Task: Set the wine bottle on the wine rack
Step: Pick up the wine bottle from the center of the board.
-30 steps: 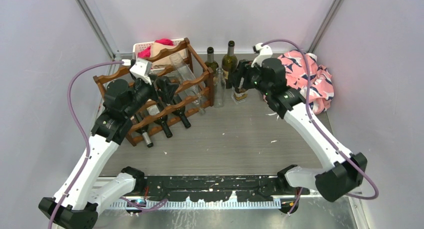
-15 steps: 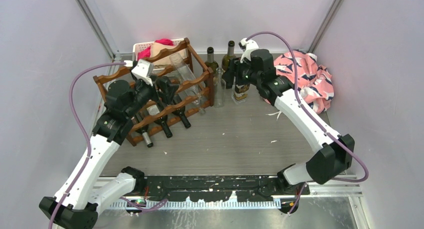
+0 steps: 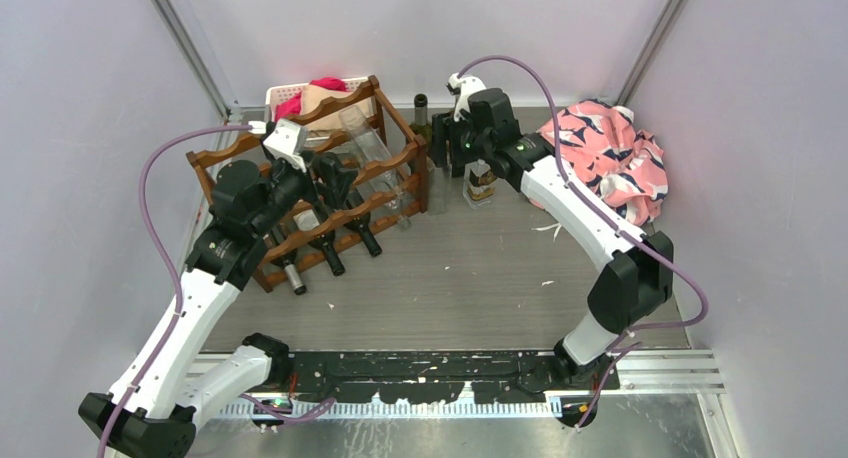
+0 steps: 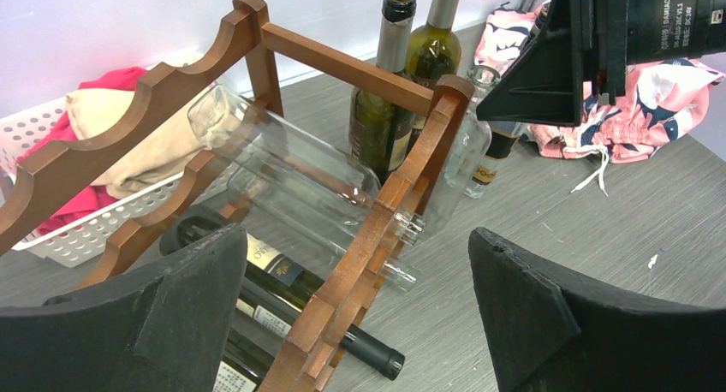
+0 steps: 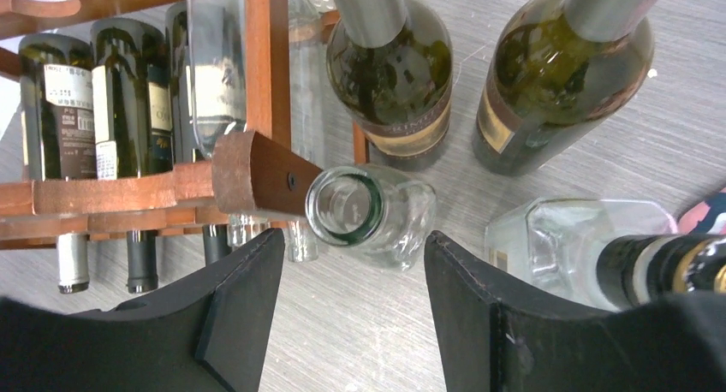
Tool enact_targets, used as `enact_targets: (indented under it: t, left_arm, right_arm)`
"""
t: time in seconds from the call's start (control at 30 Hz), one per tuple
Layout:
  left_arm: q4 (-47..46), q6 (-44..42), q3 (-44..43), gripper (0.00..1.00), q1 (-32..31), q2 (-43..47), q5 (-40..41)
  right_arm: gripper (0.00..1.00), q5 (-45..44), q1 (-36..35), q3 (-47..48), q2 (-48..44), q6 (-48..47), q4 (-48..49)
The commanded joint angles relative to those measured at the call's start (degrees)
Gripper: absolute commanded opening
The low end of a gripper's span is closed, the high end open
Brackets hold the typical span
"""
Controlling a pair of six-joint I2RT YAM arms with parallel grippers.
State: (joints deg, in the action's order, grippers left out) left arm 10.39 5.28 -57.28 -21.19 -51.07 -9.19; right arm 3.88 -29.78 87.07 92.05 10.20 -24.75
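— Bottle (image 5: 364, 212), the clear one: where is it seen?
— Upright on the table (image 5: 377, 332), just beside the rack (image 5: 257, 174), under the right gripper (image 5: 351, 264), whose jaws are parted and touch nothing. The left gripper (image 4: 355, 255) is spread wide, nothing held.
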Motion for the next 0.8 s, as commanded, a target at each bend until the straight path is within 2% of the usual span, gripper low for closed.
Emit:
enact_targets:
  t: [0.0,0.27,0.47,0.53,0.67,0.77]
  left_arm:
    - [-4.3,-1.3,-0.2,1.0,0.4,1.2,-0.3]
    - [-4.2,-1.4,-0.1,1.0,0.4,1.1,-0.3]
    - [-4.2,-1.4,-0.2,1.0,0.4,1.1,-0.3]
    - [-4.2,-1.4,-0.2,1.0,0.4,1.0,-0.4]
    - [-4.3,-1.2,-0.1,1.0,0.4,0.9,-1.0]
    - [-4.5,-1.1,-0.2,1.0,0.4,0.8,-1.6]
  right_arm:
    - [0.66,-2.2,-0.2,5.4,1.5,-2.0,0.3]
    - [0.65,-3.7,-0.7,8.8,6.0,-3.0,-0.8]
    - [0.58,-3.7,-1.3,9.9,7.3,-4.0,-1.1]
    - [0.5,-3.7,-1.4,9.7,7.1,-4.2,-1.0]
    - [0.23,-6.2,-1.6,8.8,5.6,-4.6,-1.1]
    - [0.08,-6.8,-1.9,7.1,2.7,-4.8,-1.5]
